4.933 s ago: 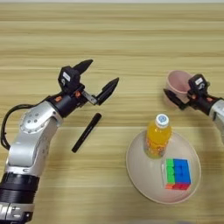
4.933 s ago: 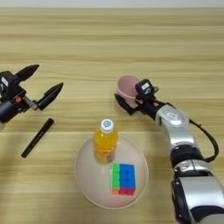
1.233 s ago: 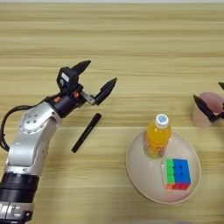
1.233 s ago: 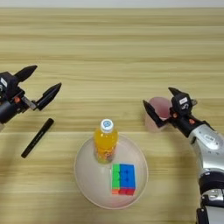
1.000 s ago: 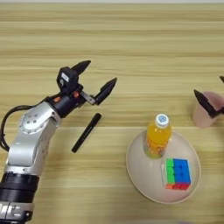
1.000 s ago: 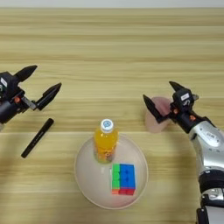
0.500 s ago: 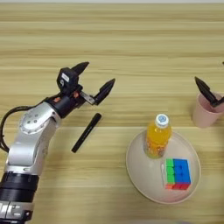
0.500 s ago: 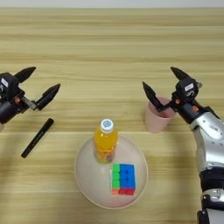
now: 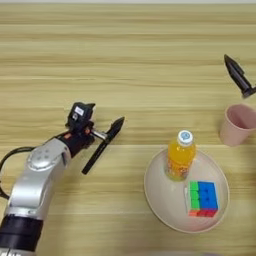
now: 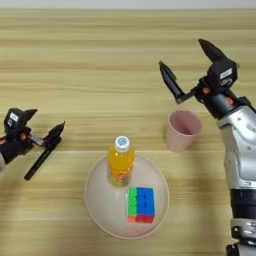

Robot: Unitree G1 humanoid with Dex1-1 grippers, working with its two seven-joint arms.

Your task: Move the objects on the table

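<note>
On the wooden table [image 9: 125, 50] a slim black marker pen [image 9: 96, 156] lies at a slant at the left. My left gripper [image 9: 106, 117] is open just above the pen's far end, one fingertip [image 9: 118, 124] close over it. The pale pink cup [image 10: 181, 130] stands upright at the right, its mouth facing up. My right gripper [image 10: 188, 63] hangs open just beyond the cup and holds nothing. The orange-drink bottle [image 10: 120, 161] with a white cap stands on the far left part of a round beige plate [image 10: 97, 202].
A colourful puzzle cube [image 10: 140, 204] lies on the plate to the right of the bottle. The plate sits near the table's front edge, between the pen and the cup.
My right gripper set the cup upright at the right, let go and drew back from it. My left gripper dropped toward the pen's far end. Pen, bottle and plate stayed put.
</note>
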